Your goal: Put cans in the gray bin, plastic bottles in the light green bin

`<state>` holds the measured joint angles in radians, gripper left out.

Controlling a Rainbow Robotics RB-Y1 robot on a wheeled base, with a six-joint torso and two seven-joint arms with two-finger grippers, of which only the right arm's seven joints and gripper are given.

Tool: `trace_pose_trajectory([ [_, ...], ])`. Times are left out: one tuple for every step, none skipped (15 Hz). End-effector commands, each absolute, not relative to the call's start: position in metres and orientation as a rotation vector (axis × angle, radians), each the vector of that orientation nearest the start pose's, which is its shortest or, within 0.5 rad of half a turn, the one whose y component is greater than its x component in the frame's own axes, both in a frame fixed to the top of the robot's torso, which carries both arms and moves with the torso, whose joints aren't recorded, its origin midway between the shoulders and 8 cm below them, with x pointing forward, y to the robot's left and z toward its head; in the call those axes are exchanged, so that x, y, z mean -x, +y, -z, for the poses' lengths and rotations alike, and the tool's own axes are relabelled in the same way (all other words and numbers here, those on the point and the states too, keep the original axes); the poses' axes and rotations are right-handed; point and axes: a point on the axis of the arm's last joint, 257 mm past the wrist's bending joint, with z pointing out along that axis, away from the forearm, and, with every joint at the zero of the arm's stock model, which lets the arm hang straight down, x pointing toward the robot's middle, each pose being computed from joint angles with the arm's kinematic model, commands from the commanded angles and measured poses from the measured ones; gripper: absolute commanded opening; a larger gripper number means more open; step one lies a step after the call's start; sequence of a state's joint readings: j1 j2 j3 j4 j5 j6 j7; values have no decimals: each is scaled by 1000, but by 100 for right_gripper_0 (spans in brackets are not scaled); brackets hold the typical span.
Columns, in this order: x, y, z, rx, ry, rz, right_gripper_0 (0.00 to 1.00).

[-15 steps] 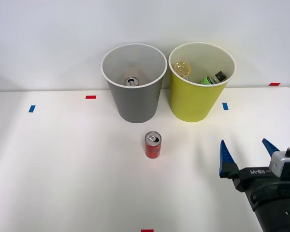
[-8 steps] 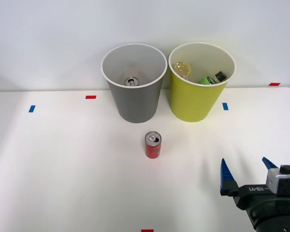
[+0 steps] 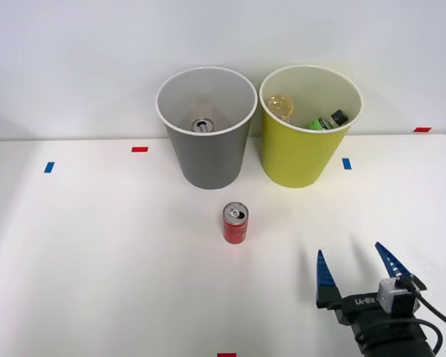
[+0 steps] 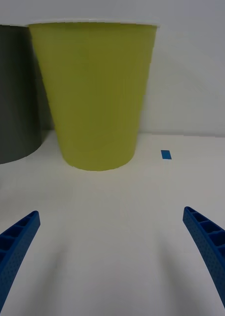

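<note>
A short red can (image 3: 236,222) with a silver top stands upright on the white table, in front of the gray bin (image 3: 206,160). Inside that gray bin lies another can (image 3: 202,126). To its right, the light green bin (image 3: 301,156) (image 4: 95,94) holds a yellow-wrapped plastic bottle (image 3: 280,107) and a green-labelled bottle (image 3: 327,120). My right gripper (image 3: 354,266) (image 4: 110,234) is open and empty, low over the table's near right part, well to the right of and nearer than the red can. It faces the green bin, with the gray bin (image 4: 14,94) beside it.
Small tape marks lie on the table: red ones (image 3: 140,149) (image 3: 227,355) (image 3: 422,129) and blue ones (image 3: 49,167) (image 3: 346,163) (image 4: 166,154). A white wall rises right behind the bins. The table's right edge runs close to my arm.
My right gripper has moved down toward the table and shifted slightly left, staying open. The can and bins have not moved.
</note>
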<state>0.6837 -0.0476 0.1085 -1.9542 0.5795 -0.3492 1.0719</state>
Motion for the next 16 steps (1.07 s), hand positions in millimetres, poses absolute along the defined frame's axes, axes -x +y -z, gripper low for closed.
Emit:
trace_pose_trajectory([
  [-331, -221, 260, 214, 1548, 58, 100],
  [-325, -218, 264, 227, 1558, 53, 100],
  [-320, -213, 266, 222, 1564, 31, 100],
  [-312, -208, 268, 211, 1567, 0, 100],
  [-308, -205, 268, 204, 1565, -15, 100],
  [-303, -202, 270, 186, 1572, -34, 100],
  [-299, -202, 272, 176, 1576, -31, 100],
  [-295, -200, 271, 172, 1570, -23, 100],
  [-292, -198, 269, 160, 1563, -22, 100],
  [-290, -198, 269, 147, 1564, -21, 100],
  [-288, -197, 267, 122, 1557, -30, 100],
  [-285, -196, 265, 91, 1547, -45, 100],
  [-283, -194, 262, 89, 1538, -46, 100],
  [-280, -194, 263, 90, 1539, -40, 100],
  [-278, -195, 264, 92, 1538, -31, 100],
  [-276, -195, 262, 92, 1519, -31, 100],
])
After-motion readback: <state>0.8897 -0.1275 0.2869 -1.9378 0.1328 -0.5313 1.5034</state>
